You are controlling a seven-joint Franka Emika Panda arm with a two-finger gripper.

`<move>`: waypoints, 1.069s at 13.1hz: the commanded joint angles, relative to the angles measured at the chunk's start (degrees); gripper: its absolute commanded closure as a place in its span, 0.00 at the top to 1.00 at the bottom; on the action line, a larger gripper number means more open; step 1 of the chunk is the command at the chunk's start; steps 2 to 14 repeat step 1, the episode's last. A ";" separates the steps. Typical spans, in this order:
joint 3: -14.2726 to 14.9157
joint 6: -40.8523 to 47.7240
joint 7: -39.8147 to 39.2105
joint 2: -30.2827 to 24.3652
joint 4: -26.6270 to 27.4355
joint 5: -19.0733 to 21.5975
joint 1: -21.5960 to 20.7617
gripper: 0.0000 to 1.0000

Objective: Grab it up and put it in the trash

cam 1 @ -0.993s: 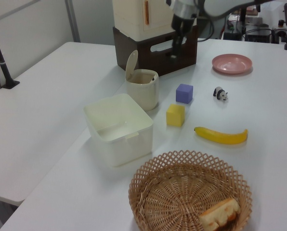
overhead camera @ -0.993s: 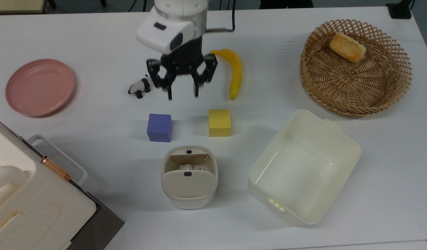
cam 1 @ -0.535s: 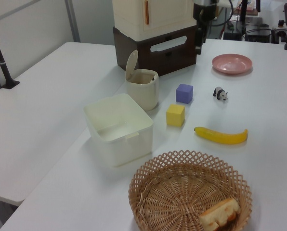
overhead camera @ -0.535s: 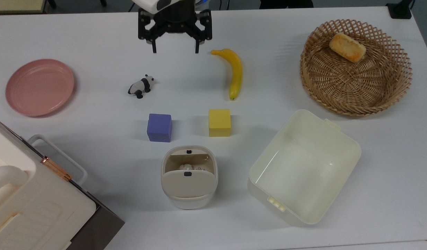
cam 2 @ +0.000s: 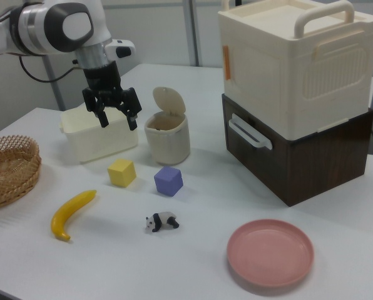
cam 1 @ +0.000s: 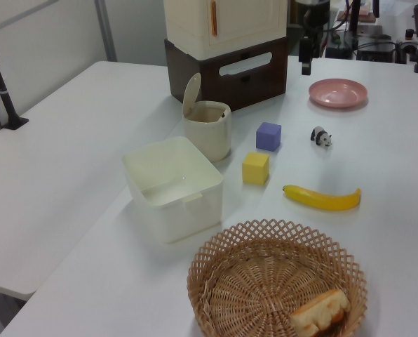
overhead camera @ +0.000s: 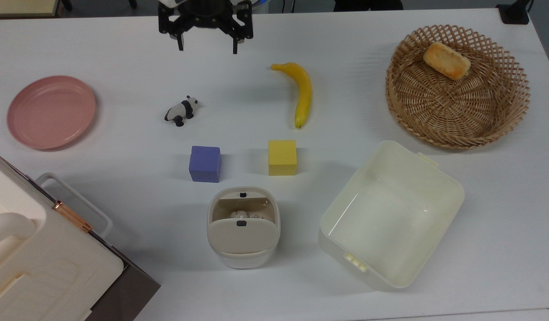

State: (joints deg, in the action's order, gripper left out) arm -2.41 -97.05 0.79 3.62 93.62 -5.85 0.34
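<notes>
Big box (overhead camera: pixel 42 263): It sits at the near corner of the table (overhead camera: pixel 122 214) in the top view's lower left. It is cream on top and dark brown below.

Tub (overhead camera: pixel 390 214): It is cream and has nothing in it. It sits to the top view's right of the bin.

Bin (overhead camera: pixel 243 249): It is small and beige. Its flap is tipped up, so I can look inside.

Paper ball (overhead camera: pixel 239 214): It is already down inside the bin. I see a bit of it under the flap, white and lumpy.

Blocks: The purple block (overhead camera: pixel 205 163) and the yellow block (overhead camera: pixel 282 157) sit just past the bin, side by side but apart.

Panda toy (overhead camera: pixel 180 111): It stands farther back, alone.

Banana (overhead camera: pixel 301 91): It lies to the top view's right of the panda.

Pink plate (overhead camera: pixel 51 111): It is far off on the top view's left.

Basket (overhead camera: pixel 457 84): It holds one piece of bread (overhead camera: pixel 446 60).

Gripper (overhead camera: pixel 206 47): It hangs up high at the far edge of the table. Its fingers are spread wide and hold nothing.

Which way: The paper ball lies well away from the gripper, toward the near side, past the blocks. I think the job is done.
</notes>
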 commanded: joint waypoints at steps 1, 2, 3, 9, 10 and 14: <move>0.13 2.82 1.32 -2.91 1.39 -0.21 -0.25 1.00; 0.13 2.82 1.32 -2.91 1.39 -0.21 -0.25 1.00; 0.13 2.82 1.32 -2.91 1.39 -0.21 -0.25 1.00; 0.13 2.82 1.32 -2.91 1.39 -0.21 -0.25 1.00; 0.13 2.82 1.32 -2.91 1.39 -0.21 -0.25 1.00; 0.13 2.82 1.32 -2.91 1.39 -0.21 -0.25 1.00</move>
